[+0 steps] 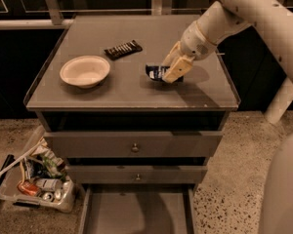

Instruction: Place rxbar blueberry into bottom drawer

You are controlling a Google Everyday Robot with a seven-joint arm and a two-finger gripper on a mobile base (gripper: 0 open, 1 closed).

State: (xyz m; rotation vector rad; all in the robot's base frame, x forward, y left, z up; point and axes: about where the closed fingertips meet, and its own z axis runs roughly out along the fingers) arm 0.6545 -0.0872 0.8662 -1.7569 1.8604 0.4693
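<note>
A white bowl [85, 70] and a long black bar [123, 48] lie on the grey cabinet top [136, 94], left of the gripper [171, 73]. The gripper sits low on the blue bar [154, 71], covering its right end; whether it grips the bar cannot be told. The bottom drawer [136, 213] stands pulled out, its front cut off. A bin of cans [36, 185] rests on the speckled floor [229, 189].

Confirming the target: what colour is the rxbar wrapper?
Dark navy rxbar blueberry, at the gripper atop the cabinet; camera view.
</note>
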